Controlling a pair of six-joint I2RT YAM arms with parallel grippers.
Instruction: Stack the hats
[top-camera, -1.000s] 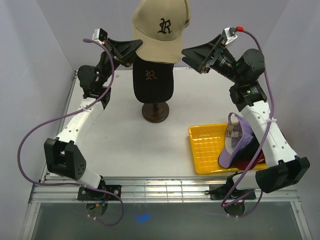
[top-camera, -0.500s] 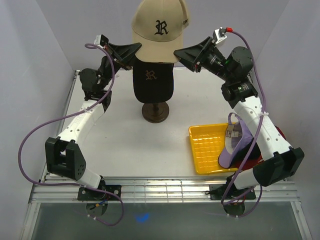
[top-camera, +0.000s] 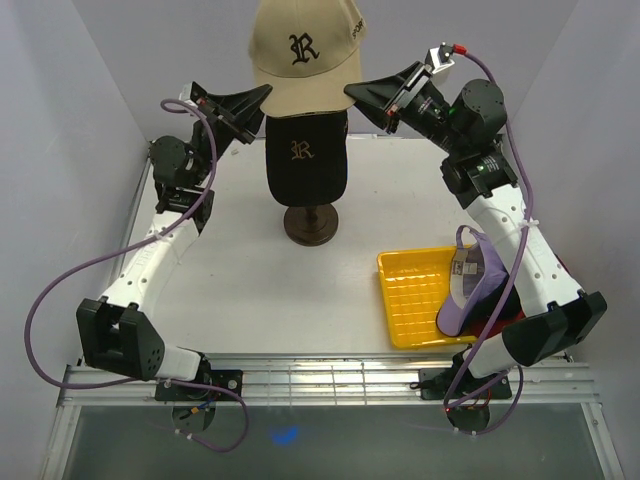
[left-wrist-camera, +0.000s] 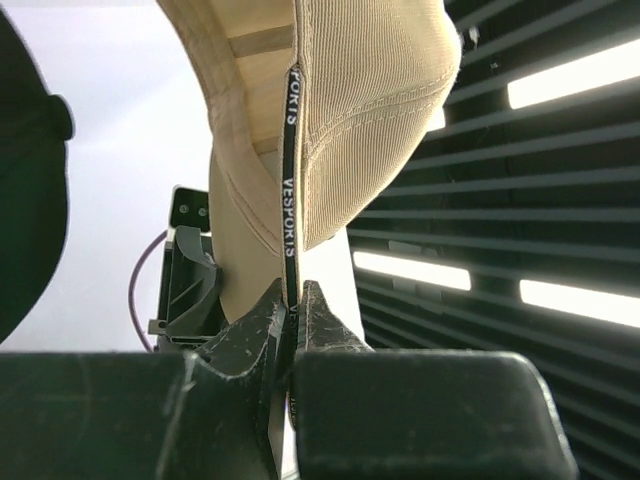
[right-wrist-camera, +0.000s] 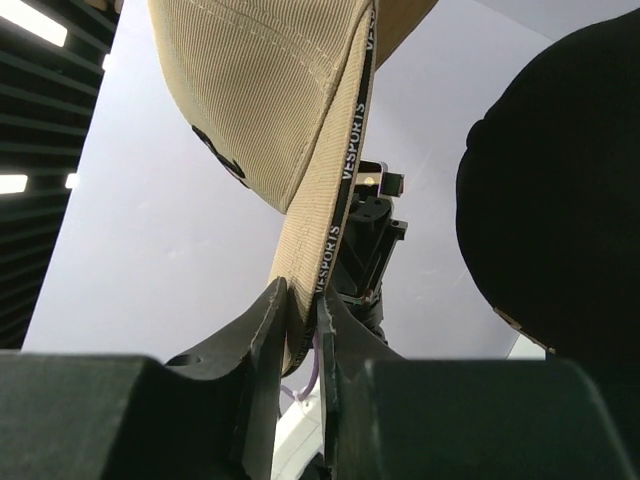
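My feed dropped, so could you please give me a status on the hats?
Left tool and right tool both shut on tan cap rim. It hangs over black cap on stand. Nothing seen between them.

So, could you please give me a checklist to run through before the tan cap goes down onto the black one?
1. Left tool shut on the rim of the tan fabric cap with black R: ok.
2. Right tool shut on the opposite rim: ok.
3. Tan cap above the black fabric cap with gold R, roughly centred: ok.
4. Black cap sitting on the dark wooden stand: ok.
5. Both brims facing the arm bases: ok.
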